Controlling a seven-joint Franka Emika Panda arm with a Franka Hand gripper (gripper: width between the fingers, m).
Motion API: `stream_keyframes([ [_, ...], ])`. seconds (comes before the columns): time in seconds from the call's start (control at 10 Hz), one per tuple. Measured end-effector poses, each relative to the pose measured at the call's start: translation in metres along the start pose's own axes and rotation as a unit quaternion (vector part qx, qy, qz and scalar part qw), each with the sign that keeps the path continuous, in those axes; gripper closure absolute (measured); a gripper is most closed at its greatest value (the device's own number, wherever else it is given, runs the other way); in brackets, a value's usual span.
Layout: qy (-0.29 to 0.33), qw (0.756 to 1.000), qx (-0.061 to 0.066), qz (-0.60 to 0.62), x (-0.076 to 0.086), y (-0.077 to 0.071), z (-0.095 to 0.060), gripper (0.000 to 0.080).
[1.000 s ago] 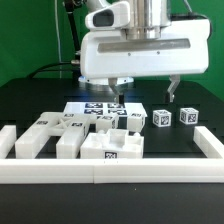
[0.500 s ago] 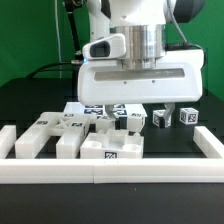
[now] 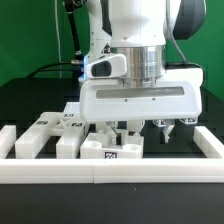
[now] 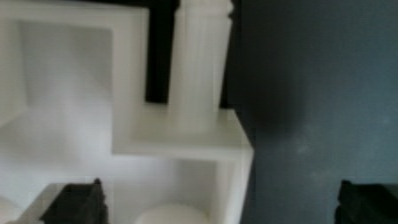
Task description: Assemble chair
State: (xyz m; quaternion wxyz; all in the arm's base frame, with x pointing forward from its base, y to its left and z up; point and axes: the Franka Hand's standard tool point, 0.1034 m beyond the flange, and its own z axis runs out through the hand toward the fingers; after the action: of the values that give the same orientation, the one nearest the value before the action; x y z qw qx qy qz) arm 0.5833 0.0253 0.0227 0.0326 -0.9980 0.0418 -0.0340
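Nearest you, the long white plastic border rail (image 3: 110, 172) runs across the front of the black table (image 3: 30, 100). Just behind it lie the chair's white blocky plastic parts with black-and-white square tags (image 3: 110, 150), clustered from the exterior view's left to its centre. The arm's two-finger gripper (image 3: 146, 128) hangs low over that cluster. You see its dark fingers (image 4: 75, 203) spread wide and holding nothing, with a white part's corner below the gap. A green backdrop (image 3: 20, 40) stands farthest back.
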Motion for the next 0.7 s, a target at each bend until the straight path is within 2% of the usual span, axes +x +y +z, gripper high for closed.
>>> stream_keyframes([
  [0.4,-0.001,1.000,0.000,-0.003,-0.0025,-0.0013,0.0059,0.0150],
  [0.5,0.002,1.000,0.000,-0.004,-0.0022,-0.0021,0.0059,0.0239],
  [0.6,0.002,1.000,0.000,-0.004,-0.0021,-0.0021,0.0058,0.0422],
  [0.7,0.002,1.000,0.000,-0.004,-0.0021,-0.0021,0.0058,0.0571],
])
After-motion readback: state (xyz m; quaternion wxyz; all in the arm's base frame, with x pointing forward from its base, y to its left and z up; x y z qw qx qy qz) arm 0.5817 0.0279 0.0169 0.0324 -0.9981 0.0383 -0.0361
